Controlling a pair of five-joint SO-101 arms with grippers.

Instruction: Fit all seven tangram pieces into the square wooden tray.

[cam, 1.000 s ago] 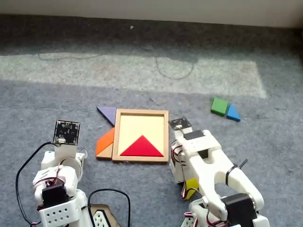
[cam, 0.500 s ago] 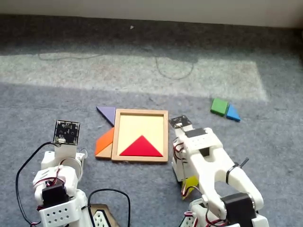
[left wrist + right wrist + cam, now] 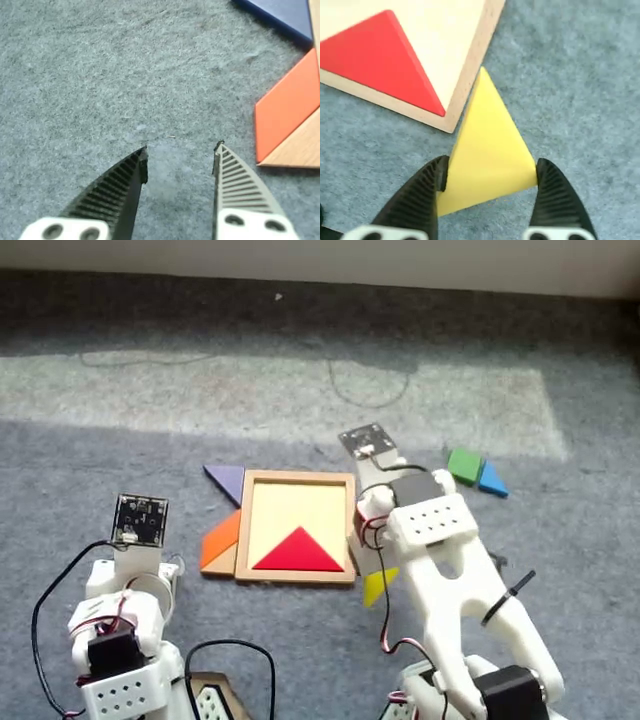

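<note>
The square wooden tray (image 3: 297,481) lies mid-carpet with a red triangle (image 3: 299,550) in its near half. My right gripper (image 3: 491,162) is shut on a yellow triangle (image 3: 487,145), whose tip lies beside the tray's rim (image 3: 476,52) near the red triangle (image 3: 380,50). From above, the yellow triangle (image 3: 380,585) sticks out under the right arm (image 3: 432,530) at the tray's near right corner. My left gripper (image 3: 180,150) hangs open over bare carpet, apart from the orange parallelogram (image 3: 287,110) and the purple triangle (image 3: 280,12).
The purple triangle (image 3: 228,480) and orange parallelogram (image 3: 221,540) lie against the tray's left side. A green square (image 3: 463,464) and a blue triangle (image 3: 491,478) sit together at the right. The left arm (image 3: 125,610) stands at the near left. A thin cable (image 3: 370,390) crosses the far carpet.
The right arm has stretched away from its base with the yellow triangle in its gripper, bringing the piece from near the base up to the tray's near right corner. The left arm kept still.
</note>
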